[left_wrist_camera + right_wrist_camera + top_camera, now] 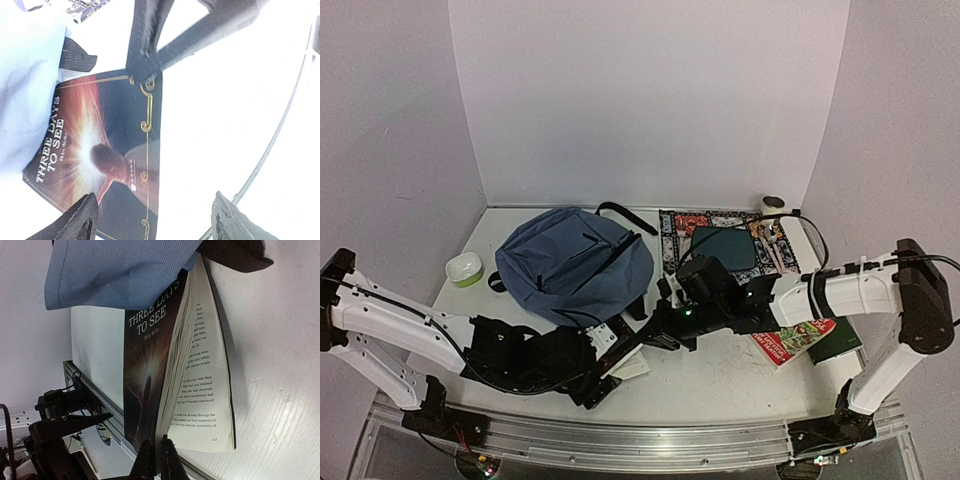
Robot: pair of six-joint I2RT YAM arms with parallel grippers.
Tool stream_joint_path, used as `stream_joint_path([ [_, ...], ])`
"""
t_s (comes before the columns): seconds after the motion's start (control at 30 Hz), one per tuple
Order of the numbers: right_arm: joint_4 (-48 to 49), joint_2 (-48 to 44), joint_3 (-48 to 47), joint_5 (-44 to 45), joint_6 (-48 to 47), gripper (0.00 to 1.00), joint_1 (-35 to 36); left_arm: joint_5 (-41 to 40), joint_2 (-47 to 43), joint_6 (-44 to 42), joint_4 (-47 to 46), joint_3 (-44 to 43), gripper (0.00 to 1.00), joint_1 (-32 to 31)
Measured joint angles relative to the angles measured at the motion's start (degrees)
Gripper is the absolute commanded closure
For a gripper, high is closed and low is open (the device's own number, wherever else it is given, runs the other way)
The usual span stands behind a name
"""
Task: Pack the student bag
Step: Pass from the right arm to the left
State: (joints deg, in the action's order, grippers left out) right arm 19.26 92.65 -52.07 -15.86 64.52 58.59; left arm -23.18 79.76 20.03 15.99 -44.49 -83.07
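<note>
Worryingly, the right claw (153, 460) pinches only an edge of the splayed book (145, 390), the left claw (155, 220) open, so pages could slip or snag the student bag (115, 270).

You're looking at a slate-blue student bag (575, 265) with black straps (623, 213). The book (100, 160) has a dark cover with an orange-white burst, gold scroll border and white title; pages are cream with black print. At the bag's 9 o'clock the bowl (464, 268) is white and lime green. At its 3 o'clock the cloth (715, 220) has red, black and white ornament, with a dark teal pouch (725, 248) on it. At the pouch's 5 o'clock the second book (798, 338) is red and green
</note>
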Motion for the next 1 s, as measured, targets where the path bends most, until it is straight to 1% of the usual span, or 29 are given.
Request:
stream_joint_path([
  [0.23,-2.00,-1.10,-1.14,-0.02,-0.01,1.00,-1.18,-4.96,4.24,-2.54,1.87,-1.35,0.19,-2.94],
  [0.37,-2.50,-1.12,-2.05,-0.08,-0.01,1.00,-1.36,-8.80,8.75,-3.42,2.89,-2.97,0.23,-4.89],
  [0.47,-3.00,-1.14,-2.42,-0.13,-0.01,1.00,-1.42,-12.02,11.45,-3.70,4.02,-4.39,0.35,-5.39],
  [0.5,-3.13,-1.15,-2.43,-0.13,-0.01,1.00,-1.44,-13.07,12.14,-3.73,4.37,-4.80,0.40,-5.39],
  [0.6,-3.58,-1.18,-2.43,-0.09,0.02,1.00,-1.46,-15.74,13.31,-3.53,5.19,-5.46,0.64,-5.38],
  [0.7,-4.08,-1.32,-2.43,0.16,0.08,1.00,-1.46,-17.28,13.31,-3.84,5.82,-5.94,0.80,-5.40],
  [0.73,-4.25,-1.41,-2.43,0.32,0.18,0.98,-1.46,-17.60,13.29,-3.64,5.96,-6.17,0.85,-5.45],
  [0.77,-4.42,-1.54,-2.43,0.58,0.35,0.96,-1.46,-18.30,13.15,-3.67,6.21,-6.34,0.88,-5.53],
  [0.83,-4.91,-1.99,-2.43,1.32,0.88,0.86,-1.46,-19.57,12.56,-3.59,6.60,-6.51,0.94,-5.55],
  [0.9,-5.37,-2.71,-2.41,2.17,1.60,0.72,-1.49,-20.44,11.49,-3.48,7.12,-6.75,0.97,-5.38],
  [1.0,-5.63,-4.63,-2.40,4.10,2.92,0.51,-1.58,-19.68,10.28,-3.39,7.60,-6.99,1.00,-5.32],
])
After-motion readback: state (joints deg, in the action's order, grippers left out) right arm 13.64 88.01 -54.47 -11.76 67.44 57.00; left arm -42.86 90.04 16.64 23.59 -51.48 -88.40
